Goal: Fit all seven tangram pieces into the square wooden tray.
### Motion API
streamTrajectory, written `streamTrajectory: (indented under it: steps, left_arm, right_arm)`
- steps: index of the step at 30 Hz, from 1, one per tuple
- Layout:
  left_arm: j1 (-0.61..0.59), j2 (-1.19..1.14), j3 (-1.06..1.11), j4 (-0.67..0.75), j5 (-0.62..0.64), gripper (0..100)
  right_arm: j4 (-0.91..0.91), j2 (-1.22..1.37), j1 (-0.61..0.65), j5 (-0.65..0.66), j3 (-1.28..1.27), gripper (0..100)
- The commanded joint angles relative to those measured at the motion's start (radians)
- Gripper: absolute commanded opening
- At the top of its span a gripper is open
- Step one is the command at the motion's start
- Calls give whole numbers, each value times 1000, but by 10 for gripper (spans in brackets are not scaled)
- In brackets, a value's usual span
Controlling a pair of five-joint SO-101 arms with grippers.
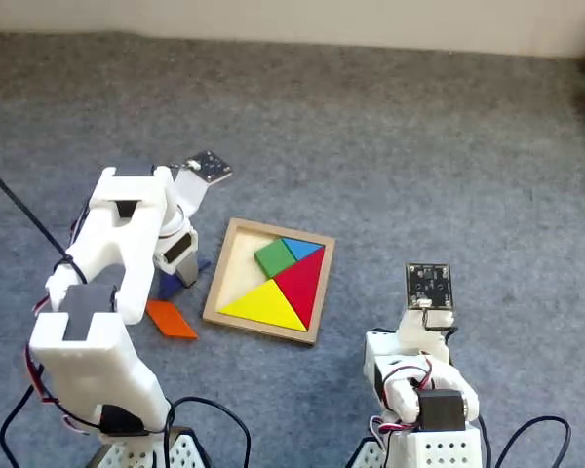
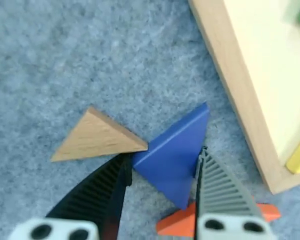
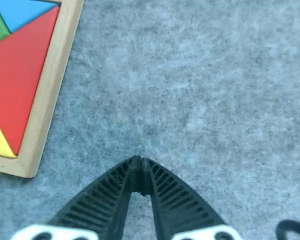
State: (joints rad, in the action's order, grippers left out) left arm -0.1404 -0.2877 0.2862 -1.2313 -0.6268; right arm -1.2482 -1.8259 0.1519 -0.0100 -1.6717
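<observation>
Setting: a grey carpeted table (image 1: 419, 146), two arms based at its front edge.
Tray: the square wooden tray (image 1: 258, 330) lay near the middle of the table, somewhat toward the front edge, turned at a slight angle.
Fitted pieces: a yellow triangle (image 1: 258, 304), a red triangle (image 1: 302, 278), a green piece (image 1: 273, 257) and a light blue triangle (image 1: 302, 248) sat inside the tray, packed against its right and front sides; the strip of tray floor along the left side lay bare.
Loose pieces: a dark blue triangle (image 2: 172, 160), a wood-coloured triangle (image 2: 97, 137) and an orange piece (image 1: 171, 319) rested on the carpet just off the tray's left side.
How they lay: the wooden triangle's point touched the dark blue triangle's corner, and the dark blue one overlapped an end of the orange piece.
Left claw: the left gripper (image 2: 165, 157) was down at the carpet beside the tray, its fingers spread to the dark blue triangle's width and set against two of its edges, pinching it where it lay.
Right claw: the right gripper (image 3: 140, 162) hung over bare carpet off the tray's right side, near the front edge, its fingertips pressed together with nothing between them.
Right arm: folded back on its base (image 1: 424, 390), well apart from the loose pieces.
</observation>
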Motion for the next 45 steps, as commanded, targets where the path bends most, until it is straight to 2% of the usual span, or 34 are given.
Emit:
streamTrajectory:
  steps: [1,10,19,21,25,30,34,37,45]
  left_arm:
    - [16,120,12,-40,11,105]
    - [16,271,48,-60,11,105]
    - [33,294,47,-60,9,109]
    - [31,291,48,-68,9,137]
    - [-13,300,48,-100,8,266]
    - [-84,289,81,6,-11,284]
    - [-84,291,225,158,-132,285]
    - [-88,291,283,249,-137,285]
    - [-82,259,288,262,-138,281]
  right_arm:
    - [-4,-8,8,-9,-148,5]
    - [-4,-8,8,-9,-148,5]
    - [-4,-8,8,-9,-148,5]
    - [-4,-8,8,-9,-148,5]
    - [-4,-8,8,-9,-148,5]
    - [-4,-8,8,-9,-148,5]
    - [-4,-8,8,-9,-148,5]
    - [-4,-8,8,-9,-148,5]
    - [-4,-8,8,-9,-148,5]
